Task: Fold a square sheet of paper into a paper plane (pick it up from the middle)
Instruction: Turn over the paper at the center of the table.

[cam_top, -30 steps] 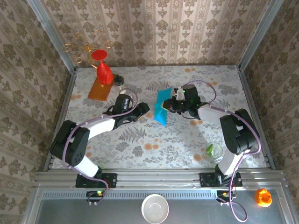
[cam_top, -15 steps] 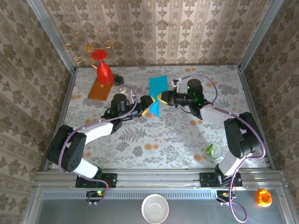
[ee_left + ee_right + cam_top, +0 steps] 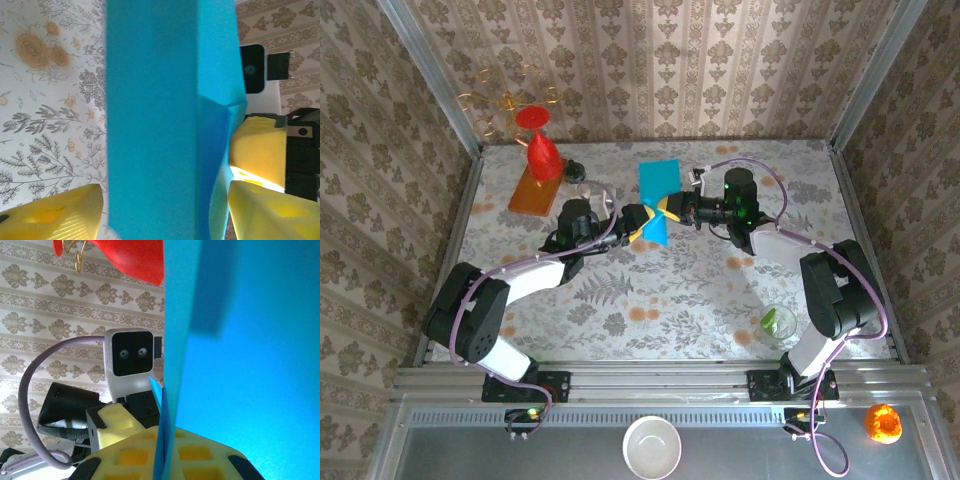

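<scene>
Grip on the work belongs to the right tool [image 3: 159, 456]: its yellow pads are closed flat together at the bottom of its wrist view, with a thin edge of the square sheet of paper [image 3: 657, 188] pinched between them and the teal face rising up the right side of that frame. The left tool [image 3: 165, 202] faces it nose to nose, jaws well apart. One yellow finger sits at the lower left of its view and the other at the lower right, with a broad band of the teal sheet standing in the gap. Whether those fingers touch the paper I cannot tell, but they do not appear to clamp it. Seen from above, the sheet hangs clear of the counter [image 3: 720, 290] in the upper middle of the frame, between the two tool tips, its upper part darker and a lighter flap bent over lower down. Holding it up on edge probably gives the open tool room to close across the bend and press a crease. Further out, the red vase [image 3: 542, 150] stands on the orange board [image 3: 532, 192] at the upper left, well apart from the paper.
</scene>
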You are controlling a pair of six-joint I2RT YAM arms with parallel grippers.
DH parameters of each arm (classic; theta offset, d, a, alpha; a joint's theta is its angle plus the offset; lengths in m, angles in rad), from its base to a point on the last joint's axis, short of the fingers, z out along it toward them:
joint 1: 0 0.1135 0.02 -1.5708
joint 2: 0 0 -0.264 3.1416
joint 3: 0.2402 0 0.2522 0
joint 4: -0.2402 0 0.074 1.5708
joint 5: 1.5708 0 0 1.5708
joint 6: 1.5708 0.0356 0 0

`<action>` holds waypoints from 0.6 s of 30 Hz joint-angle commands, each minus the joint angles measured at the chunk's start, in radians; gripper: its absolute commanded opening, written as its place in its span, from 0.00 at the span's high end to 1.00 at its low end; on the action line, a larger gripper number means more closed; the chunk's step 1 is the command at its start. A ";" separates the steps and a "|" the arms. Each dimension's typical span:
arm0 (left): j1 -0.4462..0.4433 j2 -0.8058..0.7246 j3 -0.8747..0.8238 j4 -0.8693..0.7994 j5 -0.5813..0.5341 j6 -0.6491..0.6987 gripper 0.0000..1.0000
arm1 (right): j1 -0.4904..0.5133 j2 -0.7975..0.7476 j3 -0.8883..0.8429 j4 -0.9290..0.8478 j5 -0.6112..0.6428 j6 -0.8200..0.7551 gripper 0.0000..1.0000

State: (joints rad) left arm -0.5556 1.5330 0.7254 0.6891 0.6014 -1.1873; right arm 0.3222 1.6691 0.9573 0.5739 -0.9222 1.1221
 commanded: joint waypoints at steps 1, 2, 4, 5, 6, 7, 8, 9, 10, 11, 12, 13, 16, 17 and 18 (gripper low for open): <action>0.002 0.015 0.026 0.066 0.030 -0.009 0.35 | -0.007 0.019 0.009 0.020 -0.034 0.012 0.90; 0.001 0.018 0.026 0.076 0.033 -0.012 0.37 | -0.007 0.019 0.009 0.020 -0.035 0.012 0.90; 0.001 0.024 0.025 0.094 0.035 -0.021 0.41 | -0.009 0.022 0.007 0.020 -0.034 0.012 0.90; 0.002 0.027 0.023 0.105 0.035 -0.026 0.44 | -0.009 0.025 0.006 0.020 -0.034 0.012 0.90; 0.002 0.031 0.022 0.116 0.035 -0.030 0.47 | -0.011 0.025 0.004 0.020 -0.035 0.012 0.90; 0.000 0.034 0.022 0.127 0.034 -0.035 0.50 | -0.011 0.027 0.002 0.020 -0.035 0.013 0.90; 0.002 0.038 0.022 0.138 0.035 -0.041 0.53 | -0.014 0.026 0.000 0.020 -0.035 0.013 0.89; 0.002 0.042 0.022 0.148 0.035 -0.046 0.56 | -0.015 0.027 -0.002 0.020 -0.035 0.014 0.89; 0.002 0.047 0.023 0.158 0.035 -0.049 0.58 | -0.016 0.025 -0.004 0.019 -0.034 0.013 0.88; 0.002 0.050 0.023 0.170 0.063 -0.054 0.61 | -0.018 0.025 -0.005 0.017 -0.033 0.012 0.87; 0.002 0.053 0.023 0.178 0.066 -0.056 0.63 | -0.021 0.025 -0.006 0.015 -0.033 0.013 0.87; 0.002 0.056 0.025 0.183 0.068 -0.058 0.65 | -0.023 0.024 -0.010 0.014 -0.033 0.012 0.86; 0.002 0.062 0.025 0.193 0.069 -0.061 0.70 | -0.033 0.022 -0.014 0.005 -0.031 0.006 0.84; 0.002 0.064 0.025 0.192 0.070 -0.058 0.72 | -0.036 0.020 -0.015 -0.002 -0.030 0.003 0.83; 0.002 0.064 0.025 0.191 0.069 -0.055 0.75 | -0.039 0.018 -0.017 -0.009 -0.028 -0.002 0.81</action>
State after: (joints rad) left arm -0.5556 1.5780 0.7269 0.8257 0.6445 -1.2415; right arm 0.2924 1.6840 0.9554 0.5751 -0.9253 1.1294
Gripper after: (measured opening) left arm 0.264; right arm 0.180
